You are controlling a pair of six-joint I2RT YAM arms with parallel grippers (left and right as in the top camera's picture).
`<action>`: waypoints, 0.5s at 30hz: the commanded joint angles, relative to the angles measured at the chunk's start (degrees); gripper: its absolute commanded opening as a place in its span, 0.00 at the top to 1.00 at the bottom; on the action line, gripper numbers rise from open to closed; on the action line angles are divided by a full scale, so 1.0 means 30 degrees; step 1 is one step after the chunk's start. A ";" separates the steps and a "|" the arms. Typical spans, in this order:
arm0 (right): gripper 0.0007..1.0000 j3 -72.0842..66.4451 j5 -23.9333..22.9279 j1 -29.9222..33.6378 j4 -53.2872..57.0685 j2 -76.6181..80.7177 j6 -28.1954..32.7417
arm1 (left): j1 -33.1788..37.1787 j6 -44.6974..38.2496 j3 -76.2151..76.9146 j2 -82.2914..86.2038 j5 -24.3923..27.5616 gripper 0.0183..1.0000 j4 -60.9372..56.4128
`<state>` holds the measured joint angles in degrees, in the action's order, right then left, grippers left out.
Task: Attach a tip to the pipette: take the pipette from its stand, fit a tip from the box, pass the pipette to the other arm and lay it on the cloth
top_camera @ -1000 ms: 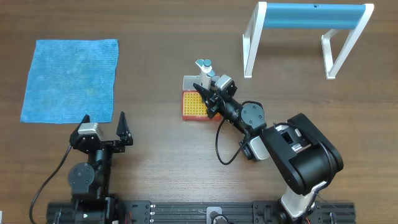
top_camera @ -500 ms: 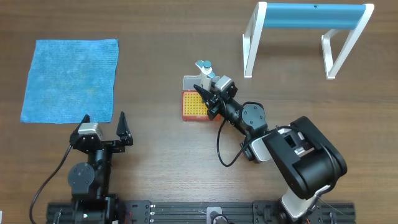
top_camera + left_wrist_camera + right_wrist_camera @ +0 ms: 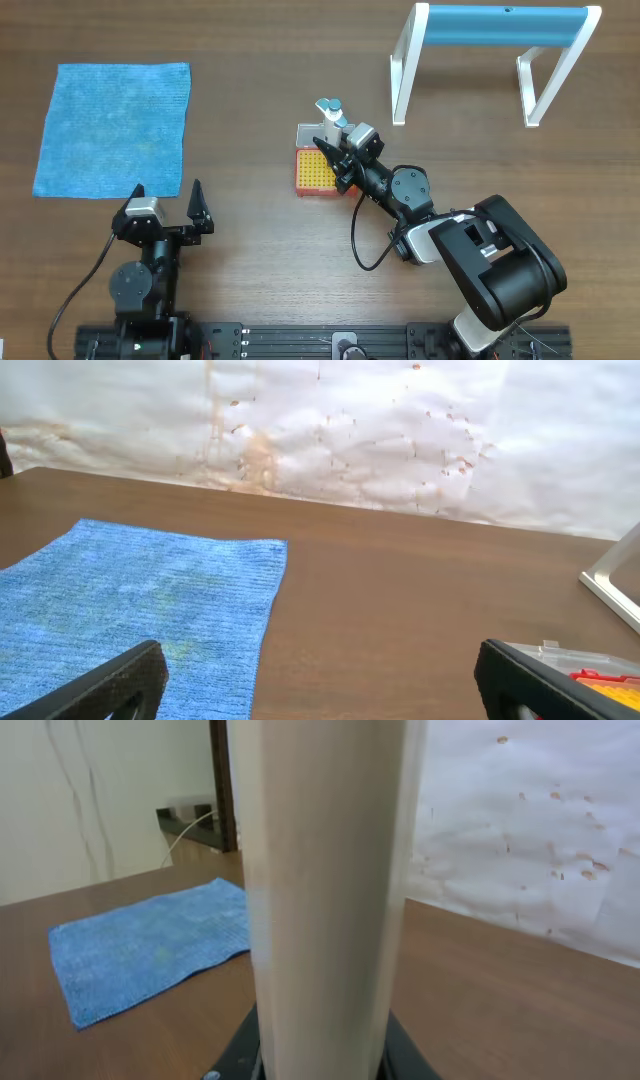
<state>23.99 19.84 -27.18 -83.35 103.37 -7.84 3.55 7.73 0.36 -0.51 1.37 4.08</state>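
The right gripper [image 3: 334, 158] is clamped on the pipette [image 3: 329, 108], which stands upright in its grip near the middle of the table [image 3: 250, 260]. It is over or just beside the far right part of the tip box [image 3: 299, 182]; I cannot tell which, as its lower end is hidden. The box holds a tight orange grid of tips [image 3: 312, 166], too small to tell whether any slot is empty. The stand [image 3: 500, 25] sits by the far right corner, well apart. The cloth [image 3: 113, 128] lies flat by the far left corner. The left gripper [image 3: 166, 187] hovers at the cloth's near edge, fingers spread wide, holding nothing.
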 commanded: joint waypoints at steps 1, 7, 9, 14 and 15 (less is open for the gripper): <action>0.93 0.0408 0.0117 -0.0109 -0.0109 -0.0481 0.0204 | -0.0015 -0.0022 -0.0015 0.0051 0.0146 0.00 0.0146; 0.93 0.0444 0.0109 -0.0109 -0.0036 -0.1632 0.0204 | -0.0015 -0.0022 -0.0015 0.0051 0.0146 0.00 0.0146; 0.93 0.0444 0.0117 -0.0073 0.0510 -0.2433 0.0204 | -0.0015 -0.0022 -0.0015 0.0051 0.0146 0.00 0.0146; 0.93 0.0503 0.0117 0.0036 0.3847 -0.5603 0.1100 | -0.0015 -0.0022 -0.0015 0.0051 0.0146 0.00 0.0146; 0.93 0.0546 0.0117 0.0036 0.4583 -0.6193 0.1144 | -0.0015 -0.0022 -0.0015 0.0051 0.0146 0.00 0.0146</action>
<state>24.36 19.86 -27.18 -72.88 90.80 -6.79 3.55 7.73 0.36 -0.51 1.37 4.08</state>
